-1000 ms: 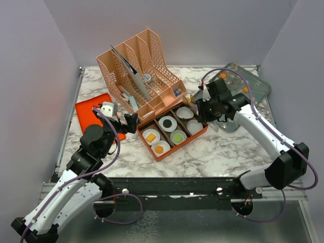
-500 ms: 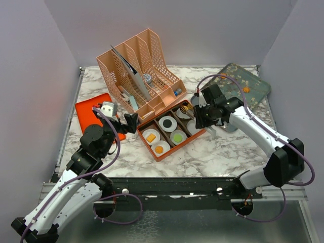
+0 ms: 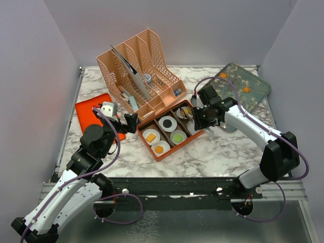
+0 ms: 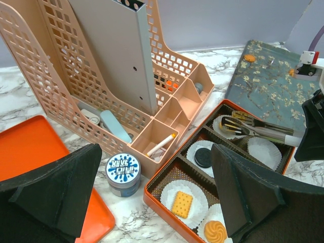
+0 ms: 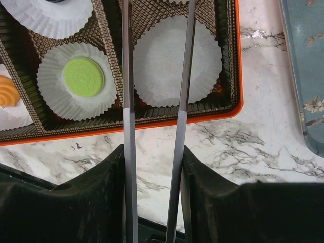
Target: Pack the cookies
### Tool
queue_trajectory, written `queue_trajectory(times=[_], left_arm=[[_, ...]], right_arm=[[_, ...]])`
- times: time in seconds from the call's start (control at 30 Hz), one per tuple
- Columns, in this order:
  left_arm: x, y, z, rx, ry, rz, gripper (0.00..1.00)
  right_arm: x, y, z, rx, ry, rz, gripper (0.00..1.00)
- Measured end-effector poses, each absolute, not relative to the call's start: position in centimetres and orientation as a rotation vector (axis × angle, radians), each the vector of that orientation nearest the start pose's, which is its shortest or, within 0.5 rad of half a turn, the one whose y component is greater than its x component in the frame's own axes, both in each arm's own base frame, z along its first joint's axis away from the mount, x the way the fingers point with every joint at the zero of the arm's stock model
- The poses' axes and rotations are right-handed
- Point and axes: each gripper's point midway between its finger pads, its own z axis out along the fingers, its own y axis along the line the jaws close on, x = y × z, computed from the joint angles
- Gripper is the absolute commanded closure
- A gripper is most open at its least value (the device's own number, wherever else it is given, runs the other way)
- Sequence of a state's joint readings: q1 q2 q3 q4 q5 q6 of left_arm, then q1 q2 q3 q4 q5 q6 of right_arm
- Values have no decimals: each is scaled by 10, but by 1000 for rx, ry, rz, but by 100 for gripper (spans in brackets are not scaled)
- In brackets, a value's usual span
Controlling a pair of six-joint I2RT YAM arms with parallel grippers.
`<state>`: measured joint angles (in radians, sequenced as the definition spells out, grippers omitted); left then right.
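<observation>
My left gripper (image 3: 126, 121) hangs with its jaws spread wide and nothing between them. Just ahead of it sits the near corner of the orange box (image 5: 212, 115). From that wrist I see the square cookie (image 4: 181, 203), an orange round (image 4: 215, 232) and the black round (image 4: 204, 157), each lying in a paper cup.

My right gripper (image 5: 152, 172) is pinching a pair of metal tongs (image 5: 125, 76). Their two arms run forward from the jaws, apart from each other, over an empty paper cup (image 5: 162, 61). The green cookie (image 5: 83, 76) sits in the cup just left of them. The tong tips reach the far-row cup beyond, and something small and orange seems to be caught there, though I can't be sure. Behind and to the right of this gripper, two more orange cookies (image 3: 223, 75) wait on the floral tray (image 3: 238, 83).

I judge this to be the placing step. Next I would ease the squeeze so the piece drops flat into its cup, then swing back to the tray.
</observation>
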<state>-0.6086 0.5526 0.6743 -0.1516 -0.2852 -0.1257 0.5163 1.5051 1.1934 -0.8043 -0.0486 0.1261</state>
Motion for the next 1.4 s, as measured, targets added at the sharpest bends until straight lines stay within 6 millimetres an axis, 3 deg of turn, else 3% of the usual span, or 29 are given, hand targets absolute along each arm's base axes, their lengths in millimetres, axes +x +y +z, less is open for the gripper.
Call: queue_trajectory(times=[0.23, 0.53, 0.87, 1.17, 1.4], left_arm=[[250, -120, 293, 166, 1602, -342, 1], [250, -120, 292, 167, 1603, -342, 1], [250, -120, 292, 167, 1603, -342, 1], [250, -120, 292, 167, 1604, -341, 1], [250, -120, 292, 167, 1603, -342, 1]], right_arm=[[279, 170, 116, -536, 2660, 237, 61], [278, 169, 115, -539, 2663, 228, 53], [278, 168, 117, -540, 2665, 221, 53], [289, 174, 145, -527, 2603, 242, 56], [312, 165, 179, -482, 2518, 157, 57]])
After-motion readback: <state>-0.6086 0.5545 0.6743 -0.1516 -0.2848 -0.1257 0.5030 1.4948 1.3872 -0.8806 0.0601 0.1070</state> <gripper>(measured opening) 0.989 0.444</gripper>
